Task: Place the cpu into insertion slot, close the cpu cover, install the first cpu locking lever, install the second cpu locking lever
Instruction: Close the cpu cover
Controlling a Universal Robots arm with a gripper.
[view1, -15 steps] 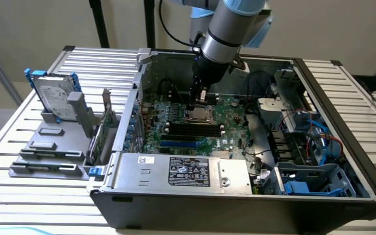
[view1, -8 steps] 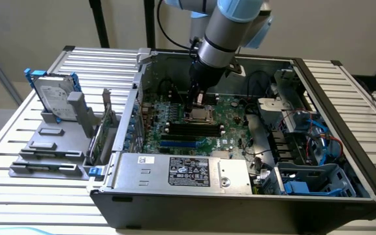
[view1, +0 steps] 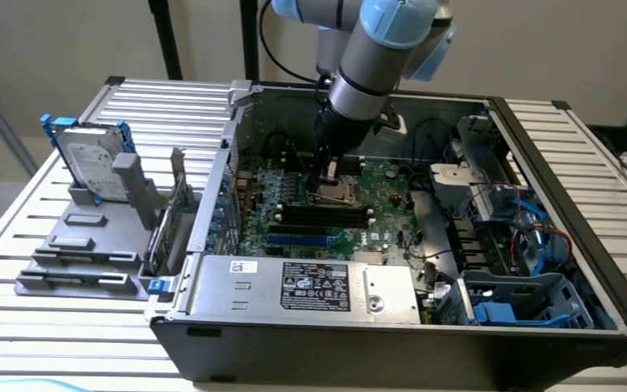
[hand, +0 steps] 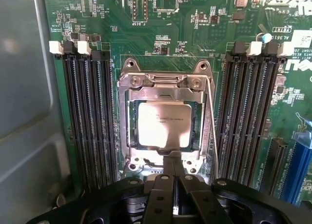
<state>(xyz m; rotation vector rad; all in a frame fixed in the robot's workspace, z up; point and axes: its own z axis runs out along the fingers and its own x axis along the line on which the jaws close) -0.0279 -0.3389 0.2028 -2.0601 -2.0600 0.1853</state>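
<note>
One black gripper (hand: 174, 160), fingers (hand: 163, 197) pressed together and empty, sits at the edge of the thin silvery cpu cover (hand: 163, 82) closed over the pale square cpu (hand: 162, 124).

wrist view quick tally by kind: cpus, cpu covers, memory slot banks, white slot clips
cpu: 1
cpu cover: 1
memory slot banks: 2
white slot clips: 4
total: 8
</note>
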